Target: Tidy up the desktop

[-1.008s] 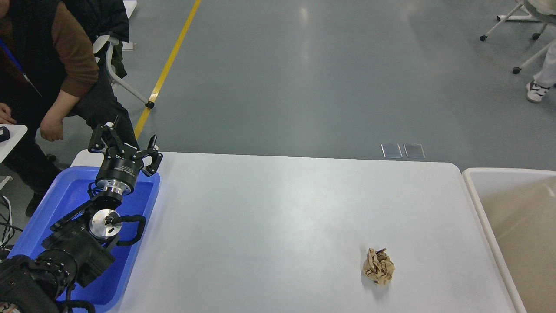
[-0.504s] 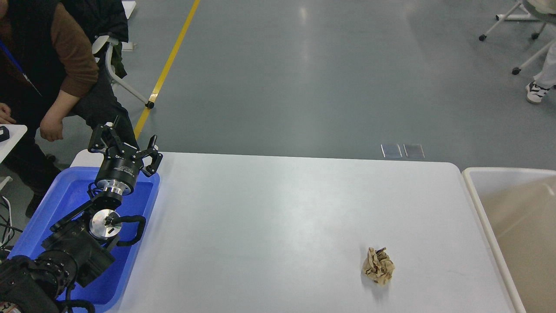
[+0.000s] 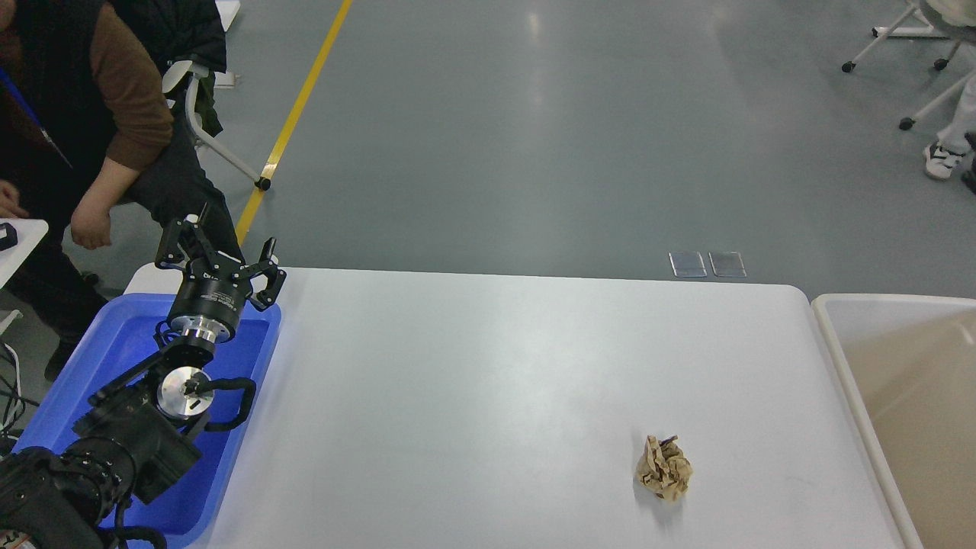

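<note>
Nothing on the desk has shifted since the earlier frames; only a dark shoe has edged in at the far right edge. L arm same pose as before.

Near: L arm comes in from bottom-left corner, thick black links lying over the blue tray (image 3: 91, 358), silver joint cap facing up, wrist angled up & away toward the tray's far right corner. R arm not in view.

Mid: crumpled brown paper ball (image 3: 664, 467) sits on the desktop (image 3: 488, 366), right of centre near the front, well apart from the arm. Beige-lined bin (image 3: 839, 320) just beside the desktop's right edge.

Farther: left gripper (image 3: 219, 255) hangs above the tray's far edge, fingers spread wide, nothing between them.

Far: grey floor w/ yellow line (image 3: 293, 122); person in brown sleeves (image 3: 114, 91) sitting beyond the tray, far left.
</note>
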Robot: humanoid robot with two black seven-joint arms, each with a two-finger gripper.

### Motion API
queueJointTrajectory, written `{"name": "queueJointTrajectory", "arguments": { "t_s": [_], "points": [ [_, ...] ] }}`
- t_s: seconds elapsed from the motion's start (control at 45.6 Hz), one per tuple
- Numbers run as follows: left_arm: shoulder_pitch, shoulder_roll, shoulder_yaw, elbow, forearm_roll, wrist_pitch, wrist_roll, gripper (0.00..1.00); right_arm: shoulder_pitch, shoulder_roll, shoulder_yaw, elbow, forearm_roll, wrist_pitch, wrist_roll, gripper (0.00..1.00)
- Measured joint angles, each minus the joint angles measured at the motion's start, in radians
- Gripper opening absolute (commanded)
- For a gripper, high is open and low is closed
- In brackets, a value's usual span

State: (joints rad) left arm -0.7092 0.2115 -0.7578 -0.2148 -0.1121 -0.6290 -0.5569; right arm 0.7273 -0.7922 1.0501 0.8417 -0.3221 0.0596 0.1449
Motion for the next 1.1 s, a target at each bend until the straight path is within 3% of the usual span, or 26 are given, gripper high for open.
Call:
{"name": "queueJointTrajectory", "arguments": {
  "t_s": [0.394,0.701,1.096],
  "points": [
    [-0.001,0.0,0.0,0.0,0.0,0.0,0.0,1.0,-0.197,0.157,0.238,0.173,-0.002,0.047,0.029,1.0],
    [-0.001,0.0,0.0,0.0,0.0,0.0,0.0,1.0,-0.35,0.28,0.258,0.168,-0.013,0.056,0.037,1.0],
    [-0.001,0.0,0.0,0.0,0.0,0.0,0.0,1.0,-0.399,0.35,0.255,0.111,-0.018,0.056,0.045,1.0]
  ]
}}
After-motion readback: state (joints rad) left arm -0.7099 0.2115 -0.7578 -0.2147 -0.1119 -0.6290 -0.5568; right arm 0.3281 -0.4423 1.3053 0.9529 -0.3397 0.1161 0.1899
